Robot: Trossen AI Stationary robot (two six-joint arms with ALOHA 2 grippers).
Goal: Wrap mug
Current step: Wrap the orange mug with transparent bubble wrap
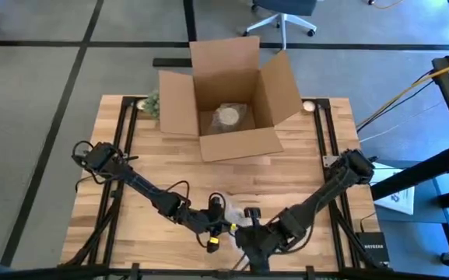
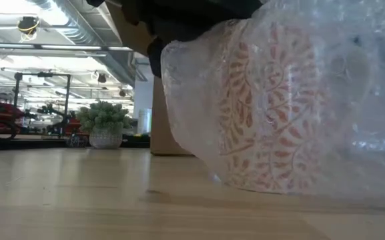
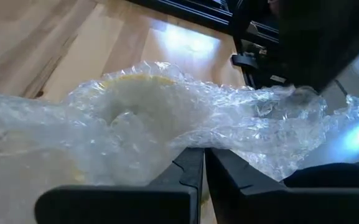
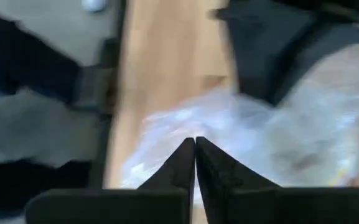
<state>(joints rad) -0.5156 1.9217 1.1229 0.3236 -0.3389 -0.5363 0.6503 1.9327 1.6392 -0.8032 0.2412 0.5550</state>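
A white mug with an orange leaf pattern (image 2: 272,113) lies tilted inside clear bubble wrap (image 2: 352,80), close to the table's near edge (image 1: 230,211). Its lower side is down at the tabletop. My left gripper (image 3: 204,152) comes at it from the left and is shut on the wrap. My right gripper (image 4: 195,146) comes from the right and is shut on the wrap too. In the high view the two grippers meet over the bundle, left (image 1: 215,227) and right (image 1: 249,227). My left gripper pinches a bunched fold of bubble wrap (image 3: 195,140) between its two fingers, beside the rounded bulk of the wrapped mug (image 3: 129,106). The wrap spreads loosely away from the fingertips on both sides. My right gripper pinches a gathered piece of the bubble wrap (image 4: 191,127) between its shut fingertips, at the bundle's right side. The view is blurred, and how many layers it has I cannot tell.
An open cardboard box (image 1: 228,101) stands at the table's far middle with a wrapped item (image 1: 228,117) inside. A small potted plant (image 2: 104,123) sits at the far left beside the box. Bare wooden tabletop (image 1: 302,175) lies between box and bundle.
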